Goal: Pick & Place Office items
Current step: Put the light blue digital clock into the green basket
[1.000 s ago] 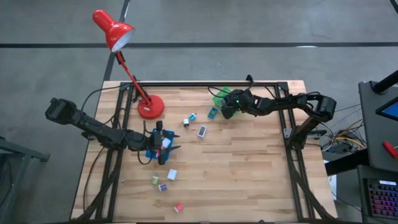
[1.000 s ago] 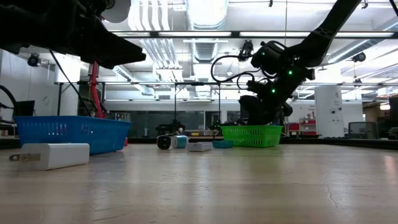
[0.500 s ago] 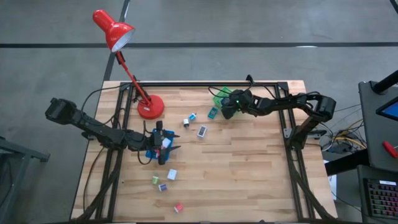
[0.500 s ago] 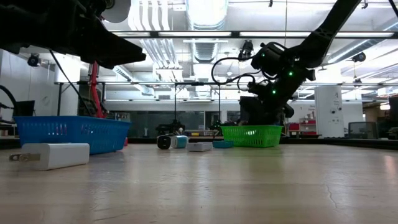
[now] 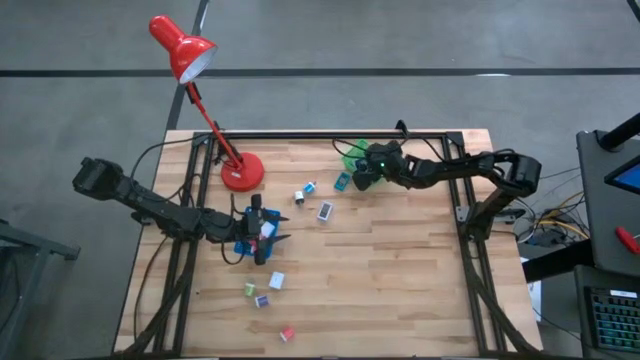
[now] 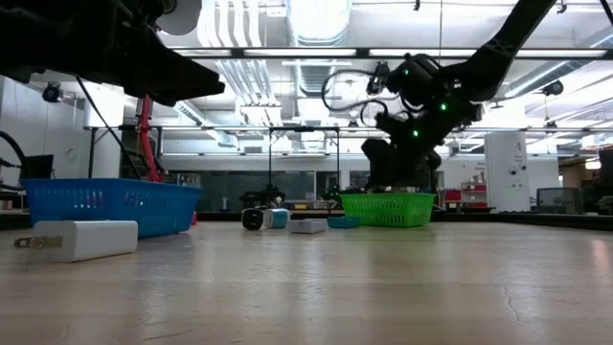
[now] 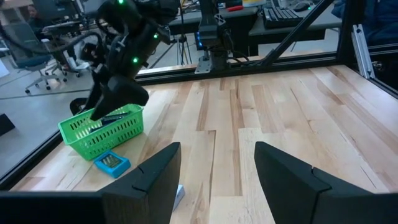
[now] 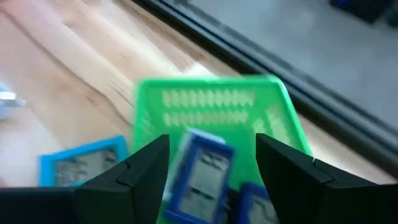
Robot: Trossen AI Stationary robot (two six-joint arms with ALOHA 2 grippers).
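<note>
Two fingers of the right gripper (image 8: 211, 180) stood parted over the green basket (image 8: 211, 99), a blue piece (image 8: 202, 171) lying in it below them. Lifting straight up seemed wisest, clear of the rim. The left gripper (image 7: 216, 180) hung open and empty above the worktop (image 7: 280, 112).

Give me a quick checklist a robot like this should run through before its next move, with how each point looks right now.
1. Right gripper over the green basket: ok.
2. Right gripper's jaws open: ok, fingers apart.
3. Blue flat piece clear of the fingers: ok, it lies below them, in the basket.
4. Left gripper empty: ok, nothing between its open fingers.
5. Left gripper out of the way: ok, it hangs over the blue tray, far from the basket.
6. Items left to pick: ok, the teal flat piece lies beside the basket.
</note>
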